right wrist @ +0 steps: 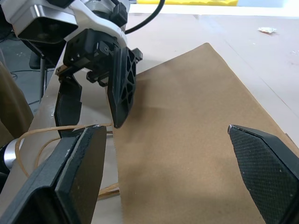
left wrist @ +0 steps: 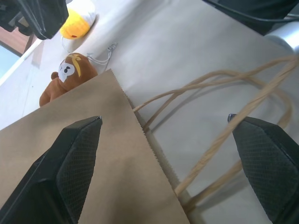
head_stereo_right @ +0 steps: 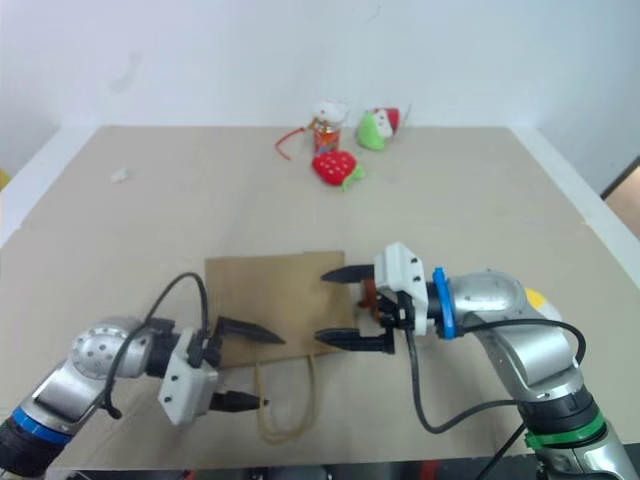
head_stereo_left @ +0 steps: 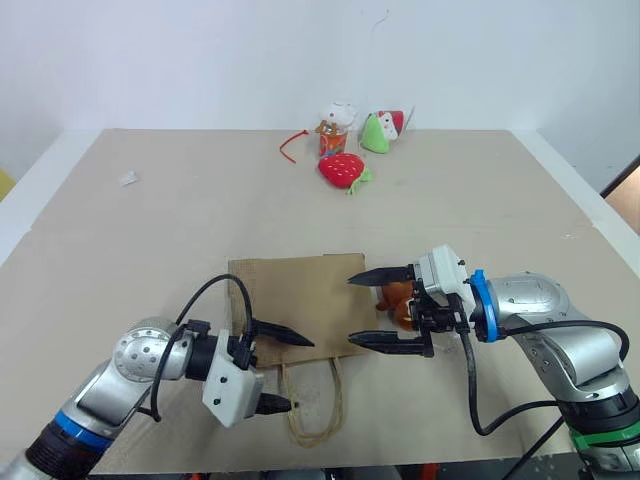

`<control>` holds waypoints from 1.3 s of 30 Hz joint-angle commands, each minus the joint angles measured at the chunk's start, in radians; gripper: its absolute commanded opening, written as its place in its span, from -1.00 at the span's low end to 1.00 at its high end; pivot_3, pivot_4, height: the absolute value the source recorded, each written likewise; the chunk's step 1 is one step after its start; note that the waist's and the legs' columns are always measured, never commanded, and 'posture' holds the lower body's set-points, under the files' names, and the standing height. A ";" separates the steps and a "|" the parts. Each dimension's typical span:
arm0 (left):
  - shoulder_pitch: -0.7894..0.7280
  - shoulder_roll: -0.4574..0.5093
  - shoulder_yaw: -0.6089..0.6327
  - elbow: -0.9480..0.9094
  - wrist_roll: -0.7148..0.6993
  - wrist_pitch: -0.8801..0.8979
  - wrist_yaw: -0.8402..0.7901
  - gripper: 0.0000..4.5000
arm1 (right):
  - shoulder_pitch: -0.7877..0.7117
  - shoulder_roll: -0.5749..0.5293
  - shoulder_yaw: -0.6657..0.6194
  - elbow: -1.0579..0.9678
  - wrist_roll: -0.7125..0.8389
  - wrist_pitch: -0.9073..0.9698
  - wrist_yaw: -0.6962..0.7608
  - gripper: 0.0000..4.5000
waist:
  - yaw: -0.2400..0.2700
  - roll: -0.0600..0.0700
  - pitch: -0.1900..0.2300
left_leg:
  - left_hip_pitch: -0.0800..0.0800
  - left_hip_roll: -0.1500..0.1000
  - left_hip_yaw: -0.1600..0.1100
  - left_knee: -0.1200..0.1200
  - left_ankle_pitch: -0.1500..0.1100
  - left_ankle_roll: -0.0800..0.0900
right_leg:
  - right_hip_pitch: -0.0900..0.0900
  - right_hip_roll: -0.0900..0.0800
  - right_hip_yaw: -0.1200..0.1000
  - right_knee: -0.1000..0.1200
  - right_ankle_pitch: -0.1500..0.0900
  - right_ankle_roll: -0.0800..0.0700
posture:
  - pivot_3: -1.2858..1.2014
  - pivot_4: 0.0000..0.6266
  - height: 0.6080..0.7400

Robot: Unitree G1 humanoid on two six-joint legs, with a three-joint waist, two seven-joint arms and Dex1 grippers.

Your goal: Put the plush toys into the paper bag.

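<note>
The brown paper bag [head_stereo_left: 295, 295] lies flat on the table with its cord handles [head_stereo_left: 315, 405] toward me. My left gripper [head_stereo_left: 288, 372] is open at the bag's mouth edge, one finger over the paper and the other beside the handles [left wrist: 224, 84]. My right gripper [head_stereo_left: 352, 310] is open above the bag's right edge, fingers pointing left. The brown monkey plush [head_stereo_left: 395, 298] lies just right of the bag, behind the right fingers, and also appears in the left wrist view [left wrist: 65, 77]. A yellow-and-white plush [left wrist: 77, 21] lies farther right [head_stereo_right: 535, 297].
At the far middle of the table sit a red strawberry plush [head_stereo_left: 342, 168], a green plush [head_stereo_left: 378, 130] and a white-and-orange plush [head_stereo_left: 337, 120], with a red cord [head_stereo_left: 290, 145] beside them. A small white scrap [head_stereo_left: 128, 178] lies at the far left.
</note>
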 commanded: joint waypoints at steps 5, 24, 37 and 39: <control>-0.032 -0.014 -0.025 0.062 -0.034 -0.045 -0.002 -0.10 | 0.009 -0.002 -0.055 -0.052 0.055 0.005 -0.010 1.00 | 0.000 0.000 0.000 | 0.000 0.000 0.000 0.001 0.000 0.000 | 0.000 0.000 0.000 0.000 0.000 0.000 | 0.03 -0.52 1.00; -0.328 -0.110 0.195 0.123 -0.293 0.435 0.225 -0.94 | -0.043 -0.072 -0.064 -0.128 0.210 0.191 -0.031 1.00 | 0.000 -0.001 0.000 | -0.002 0.000 -0.001 0.005 0.000 0.001 | 0.001 0.000 -0.001 0.001 0.002 0.003 | 0.03 -0.52 1.00; -0.335 -0.203 0.221 0.017 -0.286 0.646 0.407 -1.00 | -0.067 0.104 -0.030 -0.022 0.083 0.167 -0.230 -0.39 | -0.001 -0.001 0.000 | -0.005 -0.001 -0.002 0.006 0.000 0.001 | -0.001 0.001 -0.001 0.001 0.004 0.007 | 0.03 -0.52 1.00; -0.336 -0.207 0.222 0.009 -0.282 0.659 0.413 -1.00 | -0.067 0.121 -0.025 -0.012 0.064 0.158 -0.243 -0.84 | -0.001 -0.001 0.000 | -0.005 -0.001 -0.002 0.006 0.000 0.001 | -0.001 0.001 -0.001 0.001 0.004 0.007 | 0.03 -0.52 1.00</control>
